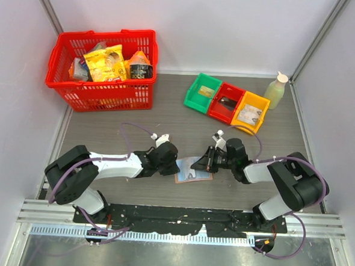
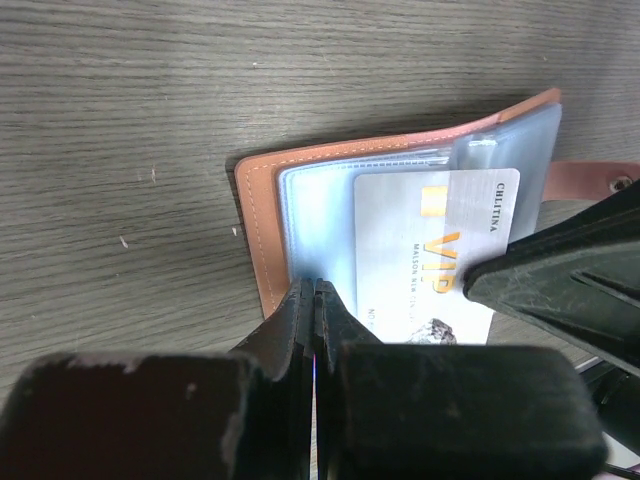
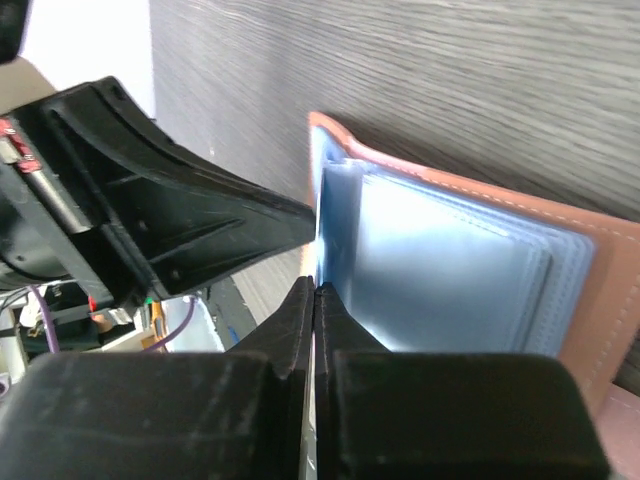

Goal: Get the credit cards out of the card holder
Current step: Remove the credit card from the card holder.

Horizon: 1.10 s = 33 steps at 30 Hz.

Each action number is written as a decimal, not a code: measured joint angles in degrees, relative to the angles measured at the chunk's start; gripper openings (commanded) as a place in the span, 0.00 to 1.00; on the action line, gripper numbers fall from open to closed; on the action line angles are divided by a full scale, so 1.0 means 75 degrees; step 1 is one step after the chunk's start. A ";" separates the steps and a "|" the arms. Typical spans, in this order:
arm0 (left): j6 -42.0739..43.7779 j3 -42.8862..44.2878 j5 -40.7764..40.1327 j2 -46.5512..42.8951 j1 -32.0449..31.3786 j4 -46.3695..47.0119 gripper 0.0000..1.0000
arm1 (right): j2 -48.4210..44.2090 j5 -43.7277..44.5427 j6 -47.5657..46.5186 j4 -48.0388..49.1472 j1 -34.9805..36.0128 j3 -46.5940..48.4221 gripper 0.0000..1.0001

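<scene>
Leather-look pinkish-tan holder (image 1: 194, 176) lies open on the near half of the table (image 1: 104, 140); its blue sleeves (image 2: 320, 210) look light and floppy, so pin them. Your pale VIP card (image 2: 420, 240) looks thin, stiff and slick: pinch its bare edge. Your left gripper (image 2: 315, 295) is closed at a sleeve edge and your right gripper (image 3: 315, 292) at the VIP card's edge, grip unclear.

We see the left gripper (image 1: 174, 163) and right gripper (image 1: 201, 163) close together over the card holder (image 1: 194, 177) at mid-frame on the grey table (image 1: 105, 128), a red basket (image 1: 101, 96) upper left, coloured bins (image 1: 217, 109) and a bottle (image 1: 276, 91) upper right.
</scene>
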 measured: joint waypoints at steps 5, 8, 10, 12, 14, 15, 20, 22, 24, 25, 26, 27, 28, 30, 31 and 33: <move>-0.0003 0.0000 -0.0047 -0.0006 0.0000 0.0000 0.00 | -0.0262 0.0210 -0.0536 -0.0994 -0.0265 0.0015 0.00; -0.0003 0.0000 -0.0070 -0.0012 0.0000 -0.0003 0.00 | -0.0816 0.0385 -0.0991 -0.1871 -0.0411 0.0090 0.01; 0.0006 0.0000 -0.0082 -0.0015 0.0000 0.0000 0.01 | -0.1221 0.0533 -0.1314 -0.2506 -0.0446 0.0233 0.01; 0.0023 -0.0003 -0.0082 -0.0038 0.0000 -0.0003 0.09 | -0.1612 0.0708 -0.1652 -0.3168 -0.0458 0.0443 0.00; 0.0125 -0.0032 -0.0085 -0.0099 0.0000 -0.0009 0.18 | -0.2020 0.0903 -0.2034 -0.3905 -0.0463 0.0752 0.01; 0.0221 -0.0055 -0.0090 -0.0169 0.0000 -0.0061 0.23 | -0.2069 0.0927 -0.2087 -0.3993 -0.0463 0.0796 0.01; 0.0968 -0.0102 -0.0099 -0.1032 0.0070 -0.0396 0.67 | -0.2629 0.1154 -0.2771 -0.5496 -0.0463 0.1364 0.01; 0.1419 -0.0050 -0.0044 -0.1568 0.0172 -0.0525 0.82 | -0.2894 0.1204 -0.3005 -0.6044 -0.0466 0.1580 0.00; 0.1894 0.0122 0.0073 -0.1985 0.0321 -0.0676 0.89 | -0.3162 0.1186 -0.3179 -0.6455 -0.0463 0.1795 0.01; 0.2174 0.0268 0.0169 -0.2162 0.0417 -0.0766 0.94 | -0.3284 0.1151 -0.3279 -0.6627 -0.0463 0.1912 0.01; 0.2544 0.0484 0.0297 -0.2337 0.0522 -0.0874 0.97 | -0.3395 0.1093 -0.3354 -0.6793 -0.0463 0.2037 0.00; 0.2827 0.0632 0.0376 -0.2439 0.0577 -0.0915 0.99 | -0.3491 0.1026 -0.3462 -0.6924 -0.0455 0.2159 0.01; 0.3162 0.0842 0.0484 -0.2538 0.0644 -0.1026 1.00 | -0.3552 0.0956 -0.3529 -0.7029 -0.0443 0.2259 0.01; 0.3885 0.1265 0.0819 -0.2652 0.0758 -0.1209 1.00 | -0.3649 0.0781 -0.3713 -0.7291 -0.0405 0.2518 0.01; 0.4156 0.1440 0.0965 -0.2664 0.0778 -0.1291 1.00 | -0.3684 0.0702 -0.3809 -0.7405 -0.0370 0.2640 0.00; 0.4858 0.1856 0.1376 -0.2658 0.0790 -0.1521 1.00 | -0.3756 0.0557 -0.3998 -0.7624 -0.0242 0.2862 0.01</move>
